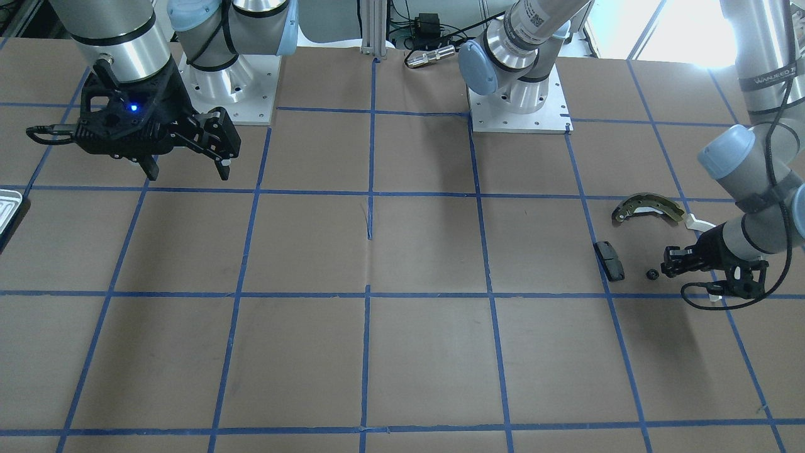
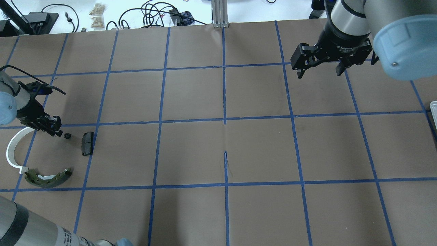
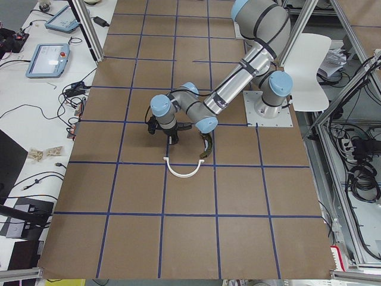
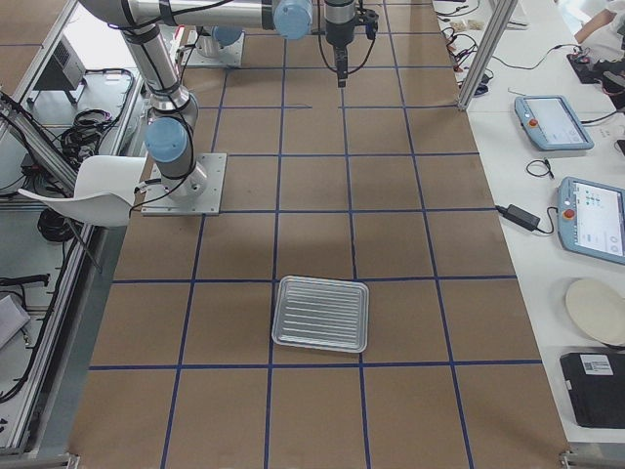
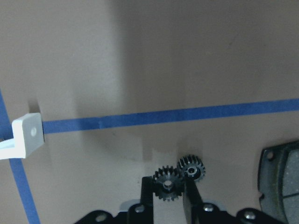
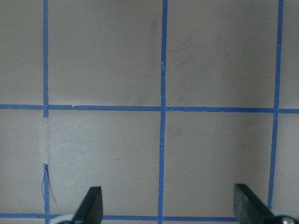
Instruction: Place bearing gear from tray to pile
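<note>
My left gripper (image 5: 168, 187) is low over the table, its fingers narrowly shut on a small dark bearing gear (image 5: 168, 183). A second toothed gear (image 5: 191, 168) lies on the paper just past the fingertips, also visible as a gear (image 2: 67, 136). Around them sits the pile: an olive brake shoe (image 2: 47, 177), a white arc (image 2: 12, 150) and a dark pad (image 2: 87, 143). The silver tray (image 4: 320, 313) lies bare at the robot's far right. My right gripper (image 2: 320, 72) hangs open above the table with nothing in it.
Brown paper with blue tape squares covers the table (image 2: 225, 147). The tray's edge (image 1: 7, 207) shows at the left border of the front view. Two metal base plates (image 1: 519, 113) sit at the robot's side. Cables and boxes lie beyond the far edge.
</note>
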